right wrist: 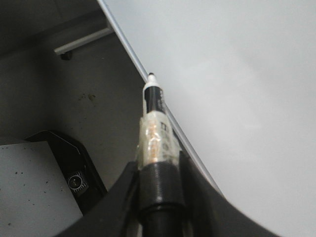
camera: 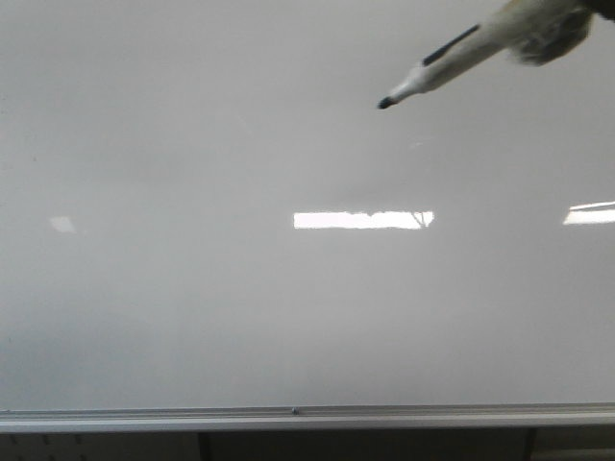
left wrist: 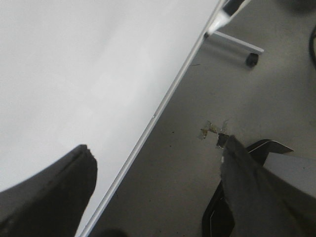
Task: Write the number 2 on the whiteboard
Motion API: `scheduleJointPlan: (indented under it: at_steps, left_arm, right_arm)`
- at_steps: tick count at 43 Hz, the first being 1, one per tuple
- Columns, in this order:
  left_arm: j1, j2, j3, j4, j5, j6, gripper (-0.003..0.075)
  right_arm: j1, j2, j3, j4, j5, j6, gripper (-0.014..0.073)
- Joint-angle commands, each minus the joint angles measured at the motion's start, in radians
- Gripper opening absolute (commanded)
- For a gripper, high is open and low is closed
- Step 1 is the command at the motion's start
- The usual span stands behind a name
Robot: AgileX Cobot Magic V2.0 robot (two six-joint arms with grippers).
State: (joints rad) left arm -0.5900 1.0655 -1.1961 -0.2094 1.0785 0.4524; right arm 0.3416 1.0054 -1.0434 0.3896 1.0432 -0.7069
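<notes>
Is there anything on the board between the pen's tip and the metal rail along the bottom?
Nothing drawn: in the front view, only bare whiteboard and a bright light reflection lie between the pen and rail.

Right arm: enters at the upper right corner of the front view, only a blurred pale end showing.
Right gripper (right wrist: 158, 197): dark fingers (right wrist: 123, 192) clamped on a marker (right wrist: 155, 133), low centre of the right wrist view; marker angled down-left in the front view.
Left gripper (left wrist: 158, 197): two dark fingers (left wrist: 54, 192) spread wide at the lower corners of the left wrist view, nothing between them.
Left arm: out of sight in the front view.
</notes>
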Motion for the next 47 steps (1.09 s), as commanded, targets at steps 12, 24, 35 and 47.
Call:
scheduleJointPlan:
  at_steps: [12,24,35,47]
  left_arm:
    - [0.246,-0.218,0.177,-0.068,-0.107,-0.1,0.0513]
    - [0.256,-0.243,0.224,-0.068,-0.124,-0.1,0.0513]
    - [0.256,-0.243,0.224,-0.068,-0.152,-0.1,0.0514]
    - [0.256,-0.243,0.224,-0.068,-0.173,-0.1,0.0514]
  right_arm:
    - [-0.203,-0.122,0.003,-0.018,0.033,0.18,-0.003]
    - [-0.207,-0.25,0.173,-0.014,-0.279,0.179,-0.003]
    - [-0.207,-0.236,0.293,0.057,-0.527,0.179,-0.006]
    - [-0.205,-0.129,0.334,0.126,-0.742,0.179,-0.0069]
